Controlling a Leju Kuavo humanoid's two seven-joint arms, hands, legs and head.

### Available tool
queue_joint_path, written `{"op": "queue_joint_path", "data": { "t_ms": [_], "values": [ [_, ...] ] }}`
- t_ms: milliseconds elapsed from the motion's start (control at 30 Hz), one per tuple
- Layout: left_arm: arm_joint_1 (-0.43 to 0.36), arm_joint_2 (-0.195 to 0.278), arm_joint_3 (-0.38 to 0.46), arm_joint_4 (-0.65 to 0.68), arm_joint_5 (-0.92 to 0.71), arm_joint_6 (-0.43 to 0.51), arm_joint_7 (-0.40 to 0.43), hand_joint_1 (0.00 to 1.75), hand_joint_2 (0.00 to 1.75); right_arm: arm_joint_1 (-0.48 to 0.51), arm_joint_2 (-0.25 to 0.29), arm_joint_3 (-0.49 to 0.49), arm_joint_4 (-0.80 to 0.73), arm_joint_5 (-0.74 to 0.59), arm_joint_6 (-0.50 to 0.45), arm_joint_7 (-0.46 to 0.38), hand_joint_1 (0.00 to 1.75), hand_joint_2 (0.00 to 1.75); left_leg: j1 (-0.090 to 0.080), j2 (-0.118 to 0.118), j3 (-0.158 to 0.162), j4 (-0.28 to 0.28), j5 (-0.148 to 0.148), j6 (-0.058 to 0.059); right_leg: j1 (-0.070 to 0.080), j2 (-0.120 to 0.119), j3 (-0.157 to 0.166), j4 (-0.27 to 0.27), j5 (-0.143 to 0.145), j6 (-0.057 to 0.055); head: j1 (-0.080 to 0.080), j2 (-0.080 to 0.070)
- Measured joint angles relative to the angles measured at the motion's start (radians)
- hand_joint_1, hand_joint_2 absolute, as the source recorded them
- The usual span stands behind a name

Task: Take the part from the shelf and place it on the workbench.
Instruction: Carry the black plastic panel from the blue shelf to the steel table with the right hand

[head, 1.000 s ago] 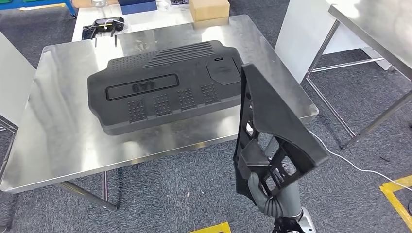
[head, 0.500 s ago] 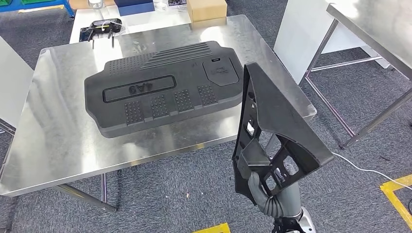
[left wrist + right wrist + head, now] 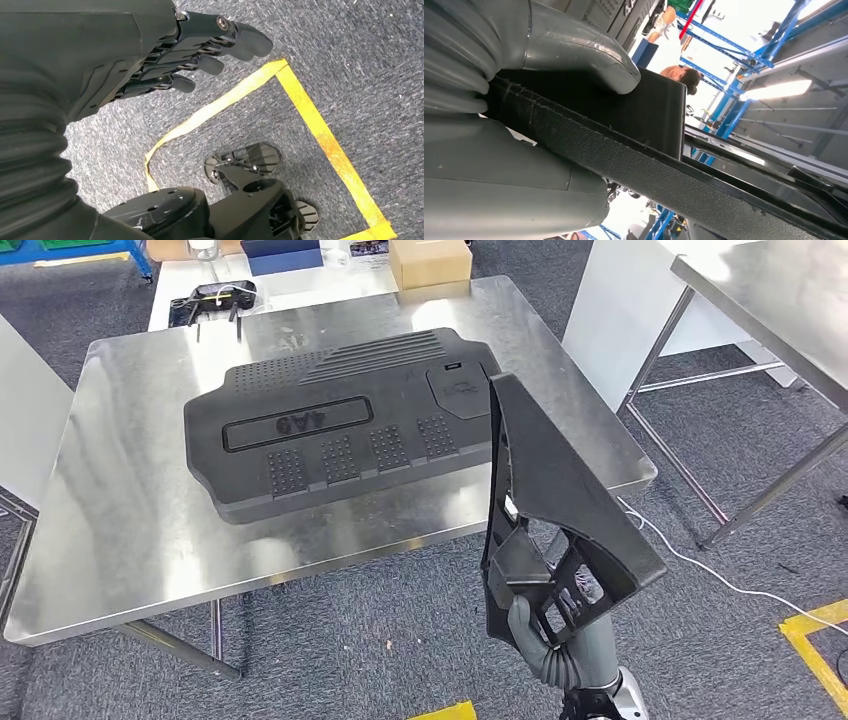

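Grey speckled carpet floor (image 3: 380,640) runs under everything, with yellow tape lines (image 3: 310,117) marking a box on it. Far left, a white panel (image 3: 30,410) stands at the table's edge. The stainless steel workbench (image 3: 130,510) is square, shiny and scratched, on thin metal legs. On it lies a large flat black plastic cover (image 3: 330,430) with ribbed and dotted patches; raised characters in its recessed bar read roughly "4A9", seen upside down. Behind the bench, on a white table top (image 3: 290,285), sit a small black bracket part (image 3: 212,295), a dark blue box (image 3: 282,254) and a brown cardboard box (image 3: 430,260).

Left hand (image 3: 165,55) hangs over the carpet, fingers apart and nearly straight, holding nothing.

Right of centre, the right hand (image 3: 545,640) grips the black triangular plastic trim part (image 3: 550,480) by its ribbed lower end; thumb (image 3: 574,47) presses on the part's flat face. The part stands upright, lifted in front of the bench's near right corner, its tip overlapping the cover in the head view.

Far right, another steel table (image 3: 770,310) with thin legs, a white cable (image 3: 700,565) on the floor. Blue metal racking (image 3: 734,45) and a ceiling light strip (image 3: 779,90) show in the right wrist view.
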Motion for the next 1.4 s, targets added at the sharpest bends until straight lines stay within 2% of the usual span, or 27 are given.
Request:
{"op": "queue_joint_path", "data": {
  "t_ms": [67,133,167,200,233,300,333,400,500,533,567,633,667,700,733,767,833,867,967,1033,1067,1167,1200,1233,1267,1333,1400],
  "values": [
    [0.0,-0.002,0.0,0.0,-0.001,0.003,0.0,0.0,1.75,0.0,-0.002,0.0,0.0,0.0,-0.001,0.0,1.75,1.75,0.01,0.003,0.01,-0.015,0.011,0.009,0.002,-0.001,-0.032,0.061,-0.028,-0.001,0.003,0.0],
    [0.0,-0.004,0.0,0.0,-0.001,0.003,0.0,0.0,1.75,0.001,-0.005,0.0,0.0,0.0,-0.001,0.0,1.75,1.75,0.011,0.004,0.01,-0.017,0.013,0.011,0.0,-0.001,-0.094,0.183,-0.071,-0.003,0.004,0.0],
    [0.0,-0.005,0.0,0.0,-0.002,0.003,0.0,0.0,1.75,0.002,-0.006,0.0,0.001,0.0,-0.001,0.001,1.75,1.75,0.012,0.003,0.01,-0.017,0.012,0.011,-0.002,-0.001,-0.121,0.231,-0.082,0.0,0.004,0.0],
    [0.0,-0.006,0.0,0.0,-0.002,0.004,0.0,0.0,1.75,0.003,-0.007,0.0,0.002,0.0,-0.001,0.001,1.75,1.75,0.013,0.002,0.01,-0.016,0.011,0.008,-0.005,-0.001,-0.131,0.246,-0.079,0.007,0.004,0.0],
    [0.001,-0.006,0.0,0.0,-0.002,0.004,0.0,0.0,1.75,0.003,-0.008,0.0,0.002,0.001,-0.002,0.002,1.75,1.75,0.016,-0.001,0.013,-0.016,0.008,0.005,-0.008,-0.001,-0.121,0.221,-0.061,0.019,0.005,0.0],
    [0.001,-0.007,0.001,0.0,-0.003,0.004,0.0,0.0,1.75,0.003,-0.011,0.0,0.003,0.001,-0.002,0.003,1.75,1.75,0.023,-0.007,0.02,-0.014,-0.001,-0.009,-0.017,0.0,-0.058,0.093,-0.01,0.044,0.006,0.0],
    [0.0,-0.006,0.001,0.0,-0.003,0.004,0.0,0.0,1.75,0.003,-0.012,0.001,0.003,0.002,-0.002,0.004,1.75,1.75,0.023,-0.01,0.022,-0.012,-0.006,-0.018,-0.018,0.003,-0.027,0.037,0.005,0.048,0.008,0.0],
    [0.0,-0.005,0.002,0.0,-0.004,0.004,-0.001,0.0,1.75,0.003,-0.012,0.001,0.004,0.002,-0.003,0.005,1.75,1.75,0.02,-0.014,0.022,-0.011,-0.013,-0.032,-0.016,0.009,0.0,-0.006,0.005,0.034,0.009,0.0],
    [-0.001,-0.006,0.005,0.0,-0.004,0.004,-0.001,0.0,1.75,0.005,-0.013,0.0,0.004,0.004,-0.007,0.006,1.75,1.75,0.027,-0.013,0.024,-0.005,-0.022,-0.044,-0.009,0.009,0.004,-0.003,-0.002,0.001,0.003,0.0],
    [-0.001,-0.006,0.007,0.0,-0.004,0.004,-0.001,0.0,1.75,0.005,-0.013,0.0,0.003,0.005,-0.008,0.006,1.75,1.75,0.03,-0.009,0.014,0.02,-0.036,-0.047,-0.009,0.008,0.008,-0.004,-0.005,-0.008,0.001,0.0],
    [-0.002,-0.006,0.008,0.0,-0.005,0.004,-0.001,0.0,1.75,0.005,-0.013,0.0,0.003,0.005,-0.009,0.006,1.75,1.75,0.031,-0.005,-0.007,0.067,-0.059,-0.049,-0.008,0.006,0.012,-0.005,-0.008,-0.016,-0.001,0.0],
    [-0.002,-0.006,0.009,0.0,-0.005,0.004,-0.002,0.0,1.75,0.005,-0.013,0.001,0.003,0.007,-0.009,0.006,1.75,1.75,0.03,-0.001,-0.084,0.209,-0.112,-0.047,-0.001,0.0,0.02,-0.005,-0.015,-0.027,-0.004,0.0],
    [-0.001,-0.006,0.01,0.0,-0.005,0.004,-0.002,0.0,1.75,0.005,-0.013,0.001,0.003,0.008,-0.009,0.006,1.75,1.75,0.029,-0.001,-0.123,0.269,-0.126,-0.045,0.003,-0.002,0.024,-0.005,-0.018,-0.031,-0.004,0.0],
    [0.0,-0.006,0.01,0.0,-0.005,0.004,-0.002,0.0,1.75,0.006,-0.013,0.001,0.003,0.008,-0.009,0.006,1.75,1.75,0.029,-0.001,-0.149,0.299,-0.121,-0.043,0.007,-0.003,0.029,-0.005,-0.02,-0.035,-0.004,0.0],
    [0.001,-0.006,0.01,0.0,-0.005,0.004,-0.002,0.0,1.75,0.006,-0.013,0.001,0.004,0.009,-0.009,0.006,1.75,1.75,0.028,0.0,-0.157,0.291,-0.096,-0.039,0.01,-0.003,0.034,-0.005,-0.023,-0.038,-0.004,0.0],
    [0.002,-0.006,0.01,0.0,-0.005,0.004,-0.002,0.0,1.75,0.006,-0.013,0.001,0.004,0.009,-0.009,0.006,1.75,1.75,0.027,0.001,-0.147,0.247,-0.055,-0.033,0.012,-0.003,0.04,-0.004,-0.026,-0.039,-0.004,0.0],
    [0.002,-0.006,0.01,0.0,-0.005,0.004,-0.003,0.0,1.75,0.006,-0.013,0.001,0.004,0.009,-0.01,0.006,1.75,1.75,0.022,0.01,-0.103,0.12,0.022,-0.023,0.017,-0.004,0.048,-0.003,-0.031,-0.037,-0.004,0.0],
    [0.0,-0.006,0.01,0.0,-0.005,0.004,-0.003,0.0,1.75,0.006,-0.013,0.001,0.003,0.009,-0.01,0.006,1.75,1.75,0.018,0.015,-0.087,0.075,0.04,-0.02,0.02,-0.004,0.048,-0.003,-0.034,-0.034,-0.004,0.0],
    [-0.003,-0.007,0.01,0.0,-0.007,0.005,-0.003,0.0,1.75,0.006,-0.013,0.001,0.003,0.012,-0.012,0.007,1.75,1.75,0.008,0.012,-0.081,0.039,0.044,-0.017,0.021,-0.011,0.045,-0.005,-0.034,-0.021,-0.003,0.0],
    [-0.003,-0.008,0.01,0.0,-0.01,0.005,-0.004,0.0,1.75,0.005,-0.013,0.001,0.003,0.013,-0.012,0.008,1.75,1.75,0.009,0.005,-0.079,0.03,0.051,-0.006,0.019,-0.013,0.034,0.014,-0.046,-0.014,-0.001,0.0],
    [-0.003,-0.008,0.011,0.0,-0.012,0.005,-0.004,0.0,1.75,0.005,-0.014,0.001,0.003,0.013,-0.012,0.008,1.75,1.75,0.011,0.003,-0.078,0.026,0.055,0.0,0.019,-0.012,0.016,0.05,-0.065,-0.014,0.001,0.0],
    [-0.003,-0.008,0.011,0.0,-0.014,0.005,-0.004,0.0,1.75,0.006,-0.015,0.001,0.003,0.012,-0.012,0.009,1.75,1.75,0.012,-0.004,-0.08,0.025,0.057,0.006,0.016,-0.008,-0.077,0.239,-0.14,-0.019,0.005,0.0],
    [-0.003,-0.008,0.011,0.0,-0.014,0.005,-0.004,0.0,1.75,0.006,-0.016,0.001,0.004,0.012,-0.013,0.009,1.75,1.75,0.012,-0.007,-0.08,0.025,0.057,0.006,0.016,-0.007,-0.097,0.276,-0.147,-0.015,0.005,0.0],
    [-0.003,-0.008,0.011,0.0,-0.014,0.005,-0.004,0.0,1.75,0.006,-0.016,0.001,0.004,0.012,-0.013,0.009,1.75,1.75,0.012,-0.011,-0.079,0.025,0.057,0.006,0.014,-0.007,-0.099,0.273,-0.137,-0.007,0.005,0.0],
    [-0.003,-0.009,0.011,0.0,-0.014,0.005,-0.004,0.0,1.75,0.006,-0.017,0.001,0.004,0.012,-0.013,0.009,1.75,1.75,0.013,-0.015,-0.078,0.025,0.057,0.005,0.012,-0.007,-0.08,0.229,-0.114,0.004,0.005,0.0],
    [-0.003,-0.011,0.011,0.0,-0.015,0.006,-0.004,0.0,1.75,0.005,-0.018,0.001,0.004,0.012,-0.013,0.009,1.75,1.75,0.011,-0.024,-0.077,0.026,0.055,0.0,0.007,-0.001,-0.012,0.085,-0.057,0.02,0.006,0.0],
    [-0.004,-0.012,0.011,0.0,-0.016,0.007,-0.004,0.0,1.75,0.005,-0.018,0.001,0.005,0.014,-0.013,0.011,1.75,1.75,0.006,-0.03,-0.079,0.028,0.053,-0.009,0.006,0.004,0.029,0.001,-0.03,0.014,0.006,0.0]
  ]
}}
